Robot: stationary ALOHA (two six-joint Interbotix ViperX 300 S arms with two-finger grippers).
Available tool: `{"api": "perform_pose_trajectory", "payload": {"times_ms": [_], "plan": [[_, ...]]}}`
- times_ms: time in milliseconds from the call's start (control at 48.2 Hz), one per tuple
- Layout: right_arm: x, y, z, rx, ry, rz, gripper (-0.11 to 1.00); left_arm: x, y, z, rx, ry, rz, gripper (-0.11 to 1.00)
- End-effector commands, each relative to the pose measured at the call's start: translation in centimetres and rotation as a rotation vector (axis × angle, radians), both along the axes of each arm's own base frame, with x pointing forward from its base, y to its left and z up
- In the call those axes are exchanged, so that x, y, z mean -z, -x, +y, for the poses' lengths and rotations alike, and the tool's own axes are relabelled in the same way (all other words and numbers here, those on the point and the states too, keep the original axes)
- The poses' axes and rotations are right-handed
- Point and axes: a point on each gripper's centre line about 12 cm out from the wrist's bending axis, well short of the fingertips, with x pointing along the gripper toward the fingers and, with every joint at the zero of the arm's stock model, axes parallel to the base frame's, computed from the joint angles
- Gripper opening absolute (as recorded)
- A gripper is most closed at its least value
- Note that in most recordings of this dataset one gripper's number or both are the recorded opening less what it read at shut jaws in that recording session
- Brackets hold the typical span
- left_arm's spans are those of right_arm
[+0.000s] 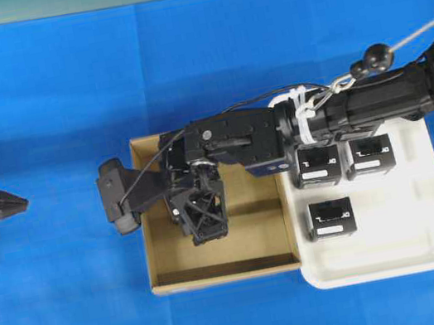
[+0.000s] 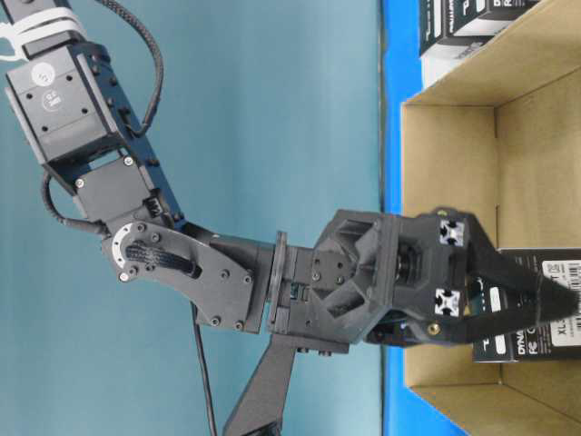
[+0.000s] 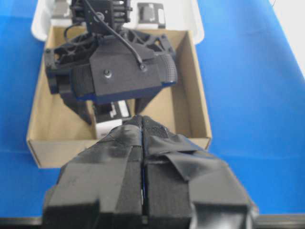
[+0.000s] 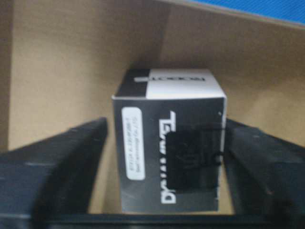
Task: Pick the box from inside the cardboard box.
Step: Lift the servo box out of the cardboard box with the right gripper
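the right gripper (image 4: 164,157) reaches down into the cardboard box (image 1: 252,240), its fingers (image 4: 57,162) spread wide on either side of the box (image 4: 167,138), which sits on the cardboard floor, seemingly not yet clamped. the left gripper (image 3: 143,157) hangs over the table's far left edge, well away from the cardboard box, pressed shut and holding nothing. three more black boxes (image 1: 316,166) sit in the white tray (image 1: 417,245) to the right.

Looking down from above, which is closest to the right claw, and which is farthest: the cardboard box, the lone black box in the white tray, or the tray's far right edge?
1. cardboard box: the right gripper is inside it.
2. lone black box: in the tray, right of the gripper.
3. white tray's right edge: farthest.
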Motion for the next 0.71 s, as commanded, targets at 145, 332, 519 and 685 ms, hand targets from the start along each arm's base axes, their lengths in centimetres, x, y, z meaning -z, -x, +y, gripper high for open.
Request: {"api": "perform_pose_trajectory", "payload": {"times_ms": [145, 332, 519, 685], "plan": [[-0.2, -0.1, 0.5, -0.006, -0.005, -0.009, 0.61, -1.0, -0.2, 0.0, 0.001, 0.001, -0.023, -0.07], [-0.9, -0.3, 0.5, -0.002, -0.007, -0.020, 0.60, -1.0, -0.2, 0.0, 0.001, 0.001, -0.023, -0.07], [-5.2, -0.3, -0.4, 0.070, -0.028, -0.042, 0.61, -1.1, -0.2, 0.0, 0.001, 0.002, -0.028, -0.07], [-10.7, 1.4, -1.4, 0.133, -0.046, -0.035, 0.61, -1.1, -0.2, 0.0, 0.001, 0.002, -0.028, -0.07]]}}
